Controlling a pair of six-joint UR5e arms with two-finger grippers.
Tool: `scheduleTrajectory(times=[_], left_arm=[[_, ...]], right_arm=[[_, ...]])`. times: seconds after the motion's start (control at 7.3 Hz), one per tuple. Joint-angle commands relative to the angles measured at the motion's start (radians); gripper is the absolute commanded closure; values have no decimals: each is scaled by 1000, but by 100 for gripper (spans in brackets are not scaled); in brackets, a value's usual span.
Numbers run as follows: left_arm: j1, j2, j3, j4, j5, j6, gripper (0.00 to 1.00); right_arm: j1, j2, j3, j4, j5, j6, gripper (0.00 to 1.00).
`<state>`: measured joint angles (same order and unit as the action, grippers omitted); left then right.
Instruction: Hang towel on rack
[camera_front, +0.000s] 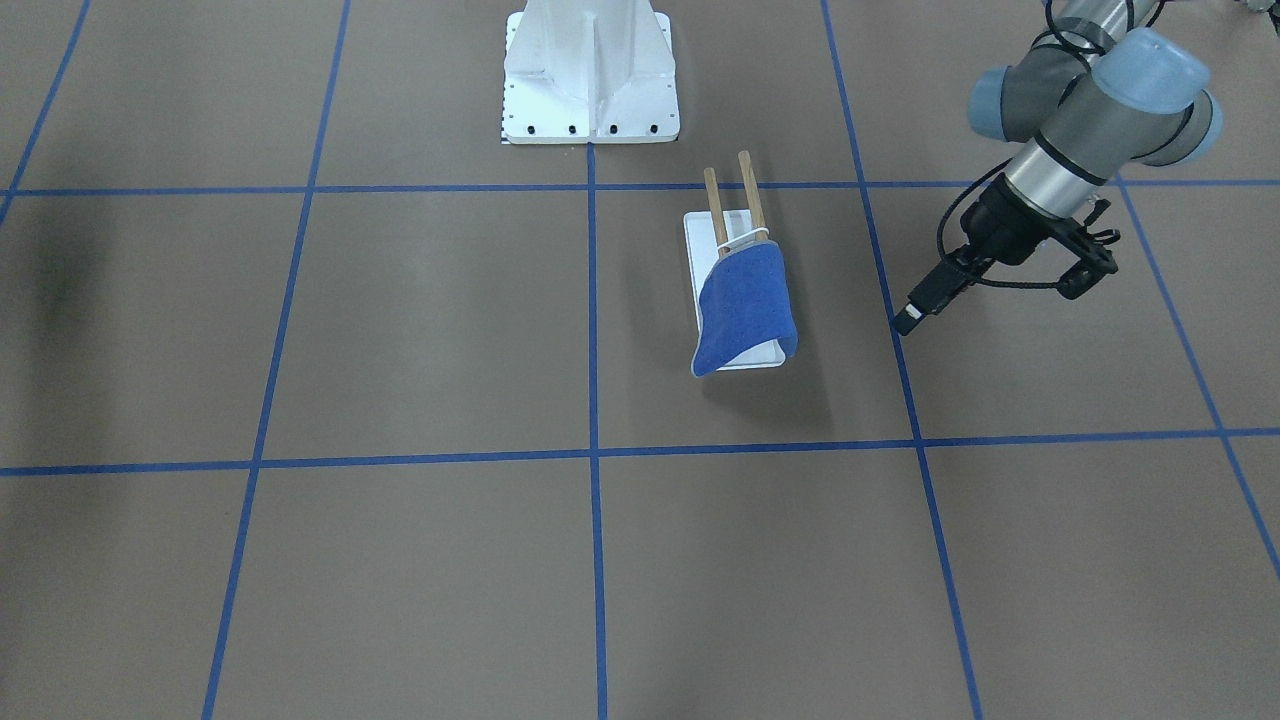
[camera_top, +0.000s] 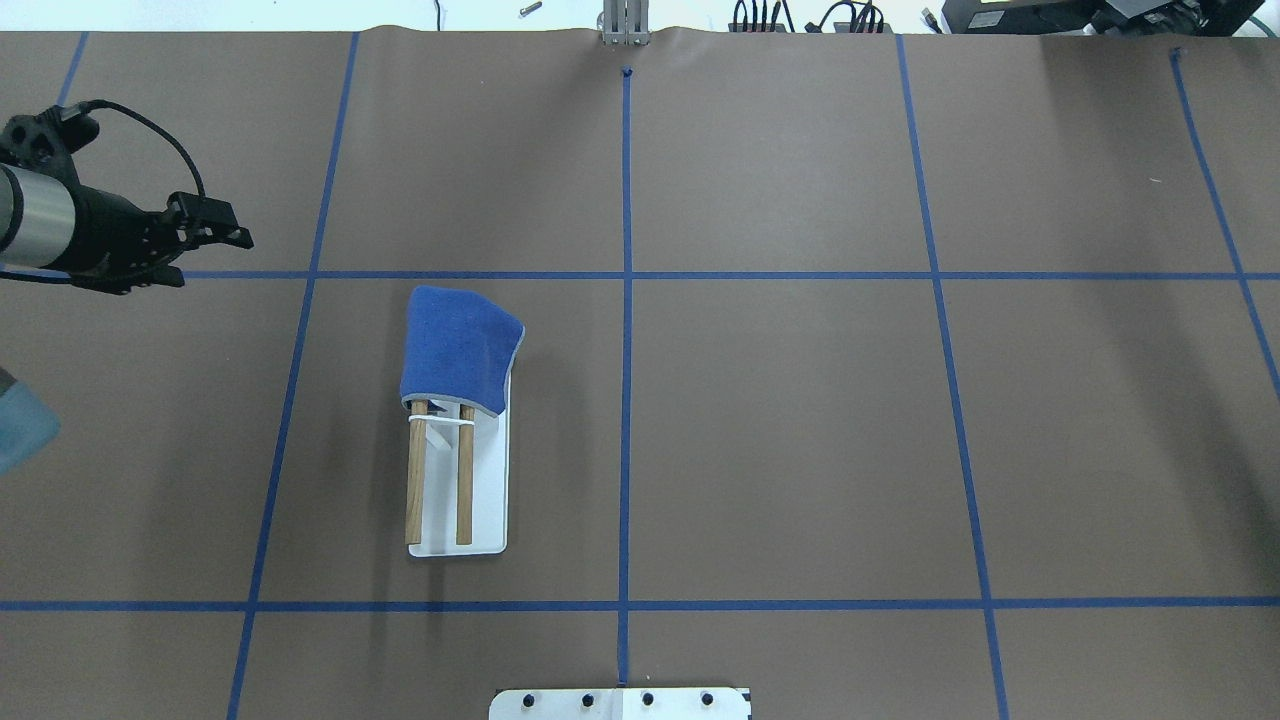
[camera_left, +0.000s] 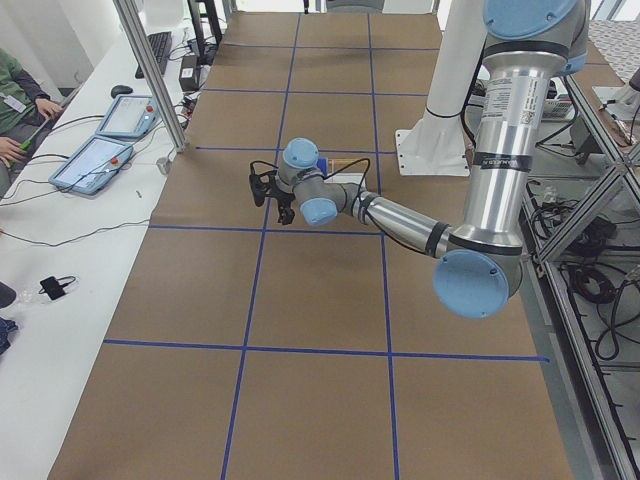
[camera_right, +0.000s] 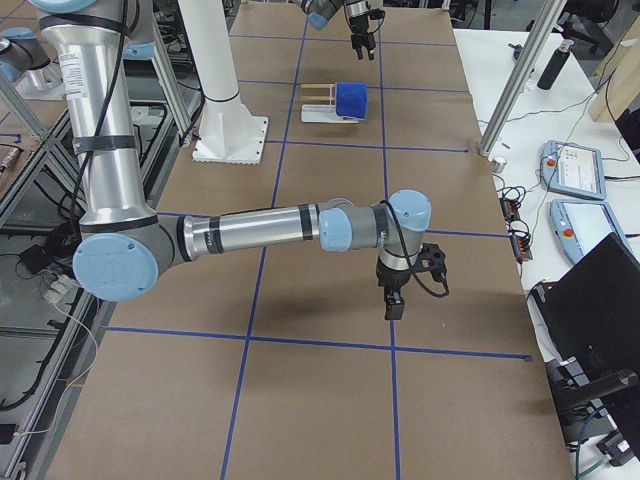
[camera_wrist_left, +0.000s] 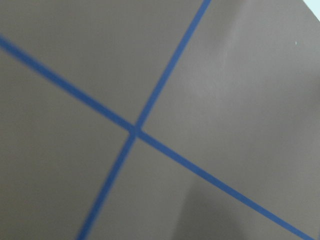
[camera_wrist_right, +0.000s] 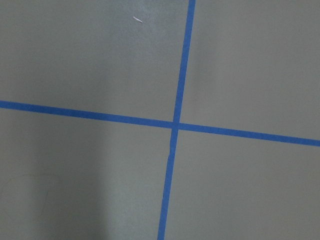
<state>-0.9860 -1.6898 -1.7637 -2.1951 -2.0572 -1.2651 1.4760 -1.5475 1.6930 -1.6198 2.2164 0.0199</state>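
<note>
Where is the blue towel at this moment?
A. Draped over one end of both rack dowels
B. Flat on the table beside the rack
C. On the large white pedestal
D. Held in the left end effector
A: the towel hangs over the ends of both dowels of the rack, while the left end effector is off to the side, apart from it.

You cannot see the far ends of the rack's (camera_top: 488, 480) dowels (camera_top: 464, 485): the towel (camera_top: 458, 345) covers them. The left hand (camera_top: 215, 235) is open, and the right hand (camera_right: 394, 302) shows only small, from the side.
</note>
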Motion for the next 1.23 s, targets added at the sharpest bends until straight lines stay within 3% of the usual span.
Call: scheduleTrajectory(times=[0.0,0.27,0.41,0.68,1.1], left_arm=[[-139,5,0,221,-1,537,2],[-254,16,1,450,-3,932,2],[-305,45,6,496,-8,1042,2],[-380,131,13,640,-120,1144,2],[-569,245,4,644,-248,1456,2]], right_arm=[[10,-60,62,1,-24,-11,0],[10,-81,57,1,-18,-11,0],[10,-80,62,0,-12,-8,0],[10,-78,62,0,-6,-3,0],[10,-78,68,1,8,-5,0]])
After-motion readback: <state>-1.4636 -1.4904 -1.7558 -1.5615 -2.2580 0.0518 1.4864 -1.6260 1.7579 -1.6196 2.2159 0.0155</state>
